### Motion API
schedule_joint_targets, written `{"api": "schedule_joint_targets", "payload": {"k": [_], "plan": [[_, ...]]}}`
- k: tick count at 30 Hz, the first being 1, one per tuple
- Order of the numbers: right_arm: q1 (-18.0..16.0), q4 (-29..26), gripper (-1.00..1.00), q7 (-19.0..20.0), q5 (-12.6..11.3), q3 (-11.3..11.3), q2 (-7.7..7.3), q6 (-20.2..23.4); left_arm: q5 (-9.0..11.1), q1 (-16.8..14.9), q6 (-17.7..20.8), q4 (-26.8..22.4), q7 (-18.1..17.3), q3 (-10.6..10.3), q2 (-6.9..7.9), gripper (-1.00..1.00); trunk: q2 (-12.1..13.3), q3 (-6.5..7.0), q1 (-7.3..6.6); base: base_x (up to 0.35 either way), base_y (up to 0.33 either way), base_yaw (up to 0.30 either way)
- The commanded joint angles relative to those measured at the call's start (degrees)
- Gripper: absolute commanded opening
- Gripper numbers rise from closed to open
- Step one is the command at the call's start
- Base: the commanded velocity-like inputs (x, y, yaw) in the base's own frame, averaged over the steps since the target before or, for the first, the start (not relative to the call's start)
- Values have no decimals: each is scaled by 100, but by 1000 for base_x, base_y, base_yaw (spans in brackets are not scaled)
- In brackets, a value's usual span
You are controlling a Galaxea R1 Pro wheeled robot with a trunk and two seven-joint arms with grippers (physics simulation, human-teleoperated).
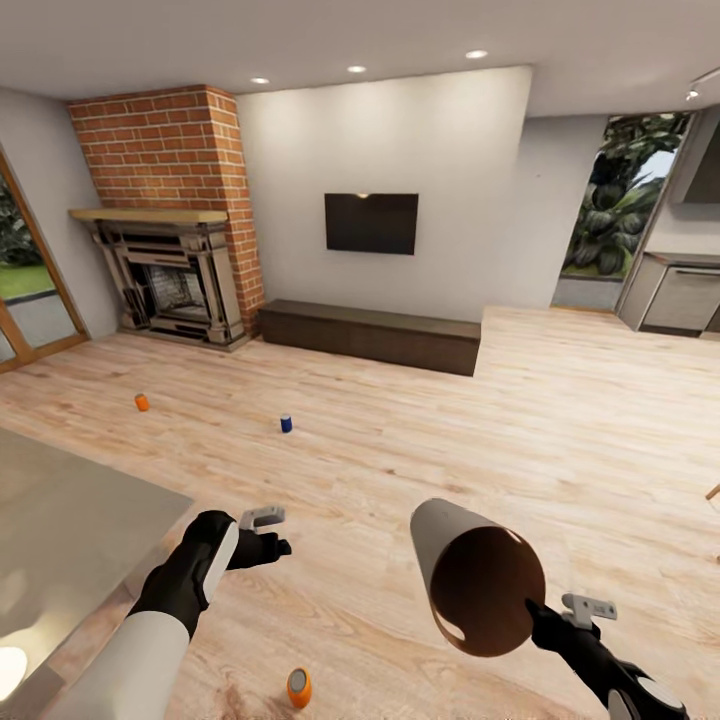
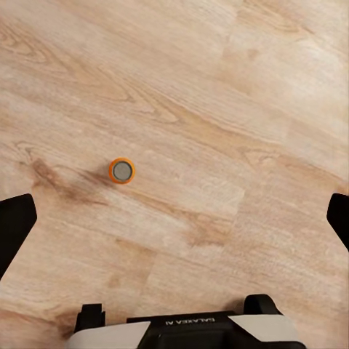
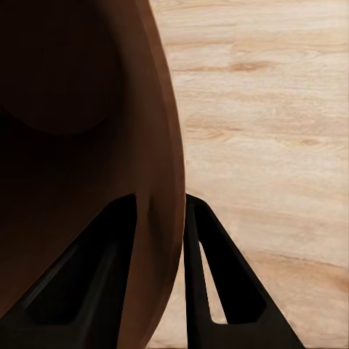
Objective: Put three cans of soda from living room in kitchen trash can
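Three soda cans stand upright on the wood floor: an orange can [image 1: 141,402] far left, a dark blue can [image 1: 286,424] mid-floor, and a second orange can [image 1: 298,687] close in front of me. My left gripper [image 1: 262,540] hovers open above that near orange can [image 2: 121,171], which lies ahead of the gripper's [image 2: 174,218] widely spread fingers. My right gripper [image 1: 545,615] is shut on the rim of the copper-brown trash can [image 1: 480,575], held in the air and tipped with its dark inside facing me. One finger is inside the rim [image 3: 163,218], the other outside.
A grey low table [image 1: 60,520] stands at my left. Far back are a brick fireplace [image 1: 175,270], a long dark low cabinet [image 1: 370,335] under a wall TV [image 1: 371,222], and glass doors [image 1: 25,290]. Kitchen units [image 1: 680,295] lie far right.
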Motion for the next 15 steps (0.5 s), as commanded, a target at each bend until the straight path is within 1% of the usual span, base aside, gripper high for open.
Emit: {"api": "schedule_joint_targets", "payload": {"k": [1, 3, 4, 5, 6, 7, 8, 9, 11, 12, 13, 15], "plan": [[-5, -9, -100, 19, -60, -3, -3, 75, 1, 0, -1, 1, 0, 0, 0, 100, -1, -8, 0, 0, 0, 0], [-18, -9, -100, 19, -61, -13, -21, 246, 2, 0, -4, -2, 0, 0, 0, 100, -1, -26, 0, 0, 0, 0], [-59, -12, -100, 7, -39, -38, -54, 672, 3, 0, -45, -5, 0, 0, 0, 100, -1, -35, 0, 0, 0, 0], [-79, -14, -100, -8, -34, -42, -59, 784, 3, 0, -63, -6, 0, 0, 0, 100, -1, -43, 0, 0, 0, 0], [-143, -15, -100, -82, -22, -49, -69, 1010, 4, 0, -95, -7, 3, 0, 0, 100, -1, -52, 0, 0, 0, 0], [-287, -33, -100, -294, -7, -53, -74, 1364, 4, 0, -129, -7, 6, 0, 0, 100, -1, -61, 0, 0, 0, 0], [-333, -41, -100, -363, -4, -53, -75, 1470, 4, 0, -138, -7, 7, 0, 0, 100, -1, -70, 0, 0, 0, 0], [-441, -55, -100, -485, 1, -49, -79, 1674, 4, 0, -153, -7, 7, 0, -3, 100, -1, -79, 0, 0, 0, 0], [-578, -64, -100, -568, 6, -42, -82, 1852, 4, 0, -162, -7, 8, 0, -2, 100, -1, -96, 0, 0, 0, 0], [-736, -69, -100, -621, 9, -34, -89, 1997, 4, 0, -168, -8, 8, 0, -3, 100, -1, -105, 0, 0, 0, 0], [-813, -70, -100, -640, 9, -31, -96, 2055, 4, 0, -172, -8, 8, 0, -2, 100, -1, -114, 0, 0, 0, 0], [-1121, -65, -100, -701, 3, -21, -130, 2235, 4, 0, -182, -8, 9, 0, -1, 100, -1, -132, 0, 0, 0, 0]]}}
